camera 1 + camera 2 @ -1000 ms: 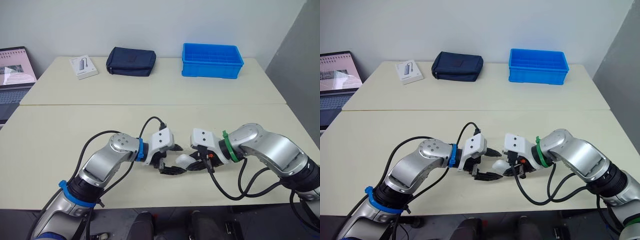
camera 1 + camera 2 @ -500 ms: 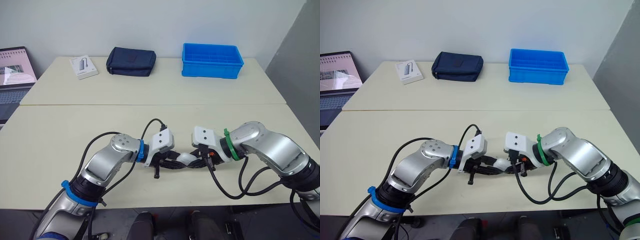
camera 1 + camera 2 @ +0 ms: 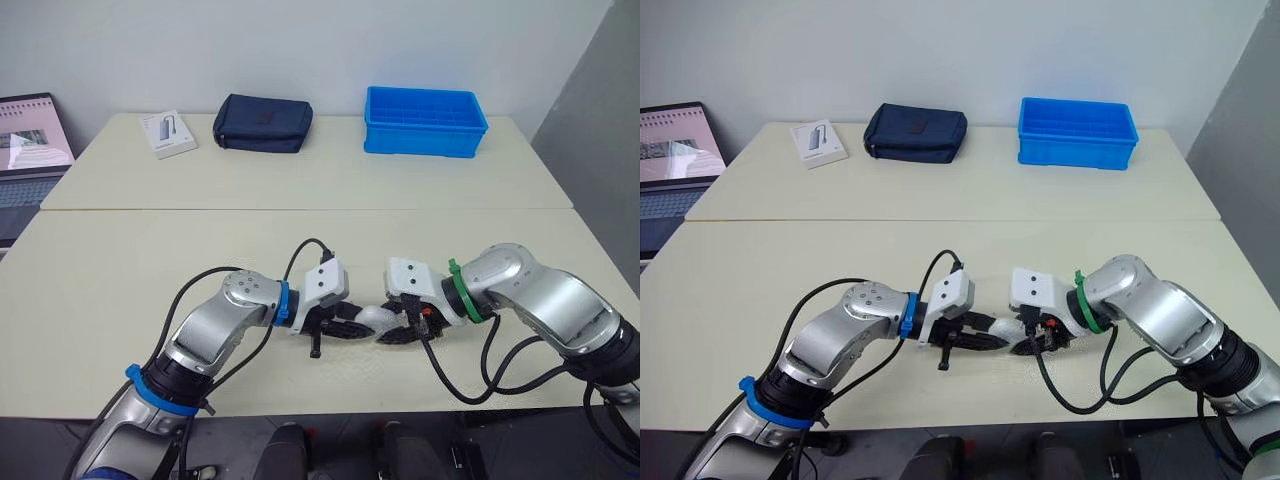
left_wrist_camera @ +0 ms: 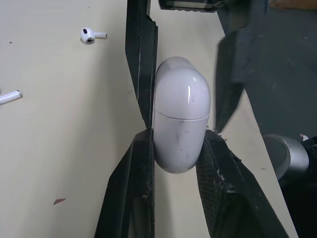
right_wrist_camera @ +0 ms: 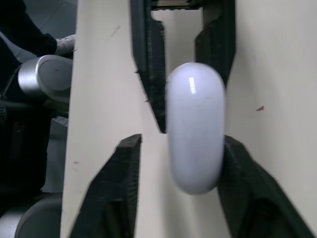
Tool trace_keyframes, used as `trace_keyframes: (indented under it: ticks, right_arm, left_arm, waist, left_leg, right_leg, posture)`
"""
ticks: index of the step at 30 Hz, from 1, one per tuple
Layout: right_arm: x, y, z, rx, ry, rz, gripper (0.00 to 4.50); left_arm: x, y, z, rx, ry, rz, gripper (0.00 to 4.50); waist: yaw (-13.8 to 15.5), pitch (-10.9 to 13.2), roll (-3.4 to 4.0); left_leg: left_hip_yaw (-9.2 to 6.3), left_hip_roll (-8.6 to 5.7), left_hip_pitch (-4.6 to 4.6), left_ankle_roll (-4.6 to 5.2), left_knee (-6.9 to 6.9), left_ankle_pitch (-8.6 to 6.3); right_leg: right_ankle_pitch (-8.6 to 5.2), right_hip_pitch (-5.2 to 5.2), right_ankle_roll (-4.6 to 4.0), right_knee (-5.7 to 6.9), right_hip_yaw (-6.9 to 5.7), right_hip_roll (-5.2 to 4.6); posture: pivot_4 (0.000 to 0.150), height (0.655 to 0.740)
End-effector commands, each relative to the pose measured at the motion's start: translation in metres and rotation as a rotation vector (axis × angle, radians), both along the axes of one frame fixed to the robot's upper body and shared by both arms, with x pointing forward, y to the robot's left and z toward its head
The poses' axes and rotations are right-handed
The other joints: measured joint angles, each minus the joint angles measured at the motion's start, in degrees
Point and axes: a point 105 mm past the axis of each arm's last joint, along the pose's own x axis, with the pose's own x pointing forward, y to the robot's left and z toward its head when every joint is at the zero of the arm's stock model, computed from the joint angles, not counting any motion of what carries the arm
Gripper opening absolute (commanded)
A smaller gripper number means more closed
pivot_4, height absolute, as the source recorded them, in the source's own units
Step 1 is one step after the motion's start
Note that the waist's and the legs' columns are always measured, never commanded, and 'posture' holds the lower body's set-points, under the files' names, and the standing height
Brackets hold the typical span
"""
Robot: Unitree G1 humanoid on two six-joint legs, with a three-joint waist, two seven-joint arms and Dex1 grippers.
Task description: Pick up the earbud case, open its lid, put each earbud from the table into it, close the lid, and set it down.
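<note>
Left gripper (image 4: 178, 136) clamps the earbud case (image 3: 375, 320), lower centre of the head view. Right gripper (image 5: 181, 143) straddles it, fingers spread. Lid unopened, I reckon; earbuds (image 4: 91, 34) lie on the table (image 3: 100, 280).

Near table (image 3: 100, 290) bears one earbud (image 4: 91, 34), a second earbud (image 4: 10, 96); far table (image 3: 330, 180) a white box (image 3: 167, 133), navy pouch (image 3: 262, 123), blue bin (image 3: 424, 122)

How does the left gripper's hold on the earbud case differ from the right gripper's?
The left gripper is shut on the earbud case, both fingers pressed to its sides; the right gripper is open, one finger touching the case and the other apart. The left gripper holds one end of the case; the right gripper stands at the opposite end. Both have black fingers and face each other across it.
</note>
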Motion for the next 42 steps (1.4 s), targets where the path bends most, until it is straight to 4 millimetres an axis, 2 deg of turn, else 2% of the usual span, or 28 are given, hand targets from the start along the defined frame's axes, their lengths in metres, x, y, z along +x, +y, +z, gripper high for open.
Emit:
trace_keyframes:
  ticks: [1, 3, 7, 10, 12, 15, 22, 27, 34, 42]
  right_arm:
    - [-0.003, -0.005, 0.017, 0.054, 0.002, -0.014, 3.59]
    - [-0.001, -0.011, 0.019, 0.055, -0.002, -0.035, 4.33]
    - [0.010, -0.039, 0.030, 0.026, -0.142, -0.057, 4.34]
    - [0.022, -0.041, 0.047, 0.115, -0.319, -0.057, 4.34]
    - [0.021, -0.041, 0.056, 0.158, -0.401, -0.022, 4.34]
    - [0.013, -0.036, 0.060, 0.201, -0.405, 0.011, 4.34]
    - [0.002, -0.001, 0.063, 0.298, -0.463, 0.084, 4.34]
    - [0.011, 0.012, 0.060, 0.317, -0.472, 0.069, 4.34]
    - [0.024, 0.022, 0.059, 0.319, -0.483, 0.050, 4.34]
    - [0.024, 0.020, 0.057, 0.282, -0.468, 0.079, 4.34]
  left_arm:
    - [0.003, 0.006, 0.004, -0.029, -0.028, 0.025, 0.78]
    - [0.004, 0.009, 0.003, -0.041, -0.027, 0.036, 0.78]
    - [0.003, 0.021, 0.006, -0.179, 0.005, 0.092, 0.78]
    - [0.001, 0.028, 0.010, -0.299, 0.036, 0.131, 0.78]
    - [0.001, 0.034, 0.009, -0.363, 0.058, 0.176, 0.78]
    - [0.000, 0.037, 0.008, -0.418, 0.060, 0.203, 0.78]
    - [-0.003, 0.029, 0.012, -0.429, -0.014, 0.167, 0.78]
    - [-0.006, 0.026, 0.011, -0.405, -0.031, 0.126, 0.78]
    - [-0.007, 0.022, 0.012, -0.398, -0.051, 0.104, 0.78]
    - [-0.007, 0.023, 0.014, -0.409, -0.039, 0.113, 0.78]
  waist:
    - [0.0, 0.0, 0.00]
    - [0.0, 0.0, 0.00]
    - [0.1, 0.0, 0.00]
    - [0.1, 0.0, 0.00]
    - [0.0, 0.0, 0.00]
    - [0.1, 0.0, 0.00]
    - [0.1, 0.0, 0.00]
    - [0.1, 0.0, 0.00]
    - [0.1, 0.0, 0.01]
    - [0.1, 0.0, 0.01]
  left_leg:
    - [0.00, 0.00, 0.00, 0.00, 0.00, 0.00]
    - [0.00, 0.00, 0.00, 0.00, 0.01, 0.00]
    - [0.02, 0.00, 0.00, 0.00, 0.01, 0.00]
    - [0.04, 0.01, 0.02, 0.00, 0.01, 0.00]
    - [0.09, 0.02, 0.07, 0.00, 0.02, 0.00]
    - [0.06, 0.02, 0.07, 0.00, 0.02, 0.00]
    - [0.05, 0.01, 0.08, -0.01, 0.03, 0.00]
    - [0.07, -0.01, 0.07, -0.01, 0.04, 0.00]
    - [0.05, 0.00, 0.08, 0.00, 0.04, 0.00]
    - [0.04, 0.00, 0.09, 0.00, 0.04, 0.00]
  right_leg:
    - [0.00, 0.00, 0.00, 0.01, 0.01, 0.00]
    - [0.00, 0.00, 0.00, 0.02, 0.00, 0.00]
    - [0.00, 0.00, -0.01, 0.00, 0.01, -0.02]
    - [-0.01, 0.00, -0.02, 0.01, 0.01, -0.02]
    - [-0.01, 0.01, -0.02, 0.05, 0.05, -0.02]
    - [-0.01, 0.02, -0.02, 0.08, 0.03, -0.02]
    - [0.00, 0.02, -0.02, 0.11, 0.04, -0.02]
    - [0.00, 0.03, -0.03, 0.11, 0.06, -0.02]
    - [0.06, 0.03, -0.13, 0.12, 0.05, -0.02]
    - [0.06, 0.03, -0.13, 0.13, 0.04, -0.02]
  posture:
    - [0.150, 0.7400]
    - [0.150, 0.7400]
    - [0.150, 0.7400]
    - [0.150, 0.7400]
    - [0.150, 0.7400]
    - [0.150, 0.7400]
    - [0.150, 0.7400]
    - [0.150, 0.7400]
    - [0.150, 0.7400]
    - [0.150, 0.7400]
